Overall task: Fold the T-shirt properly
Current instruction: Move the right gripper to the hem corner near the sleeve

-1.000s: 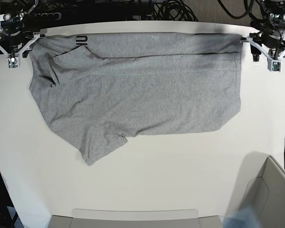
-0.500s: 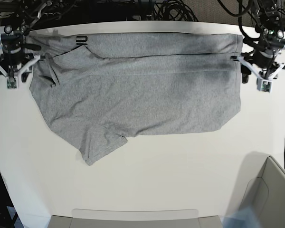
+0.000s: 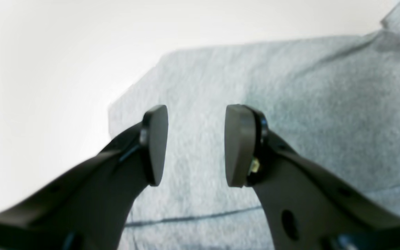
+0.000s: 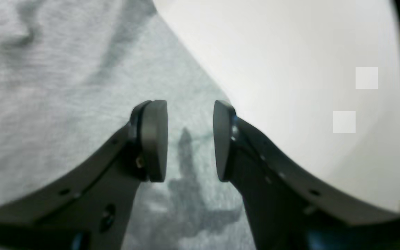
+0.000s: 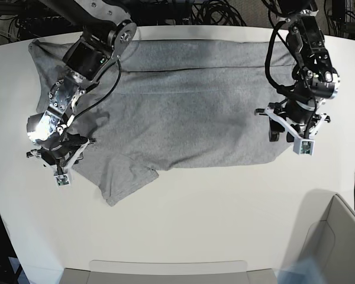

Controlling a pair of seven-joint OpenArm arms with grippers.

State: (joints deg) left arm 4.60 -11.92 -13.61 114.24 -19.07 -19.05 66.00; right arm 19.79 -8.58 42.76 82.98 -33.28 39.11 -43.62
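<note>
Both sets of pads are spread with nothing between them: left gripper [image 3: 196, 146] over the T-shirt [image 5: 189, 112] near its bottom corner, right gripper [image 4: 190, 140] over the opposite edge (its shadow falls on the cloth). Shirt lies flat on the white table [image 5: 213, 225].

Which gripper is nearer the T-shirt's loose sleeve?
Right. The right gripper hangs by the T-shirt's sleeve, just beside it; the left gripper hovers over the opposite bottom corner.
</note>
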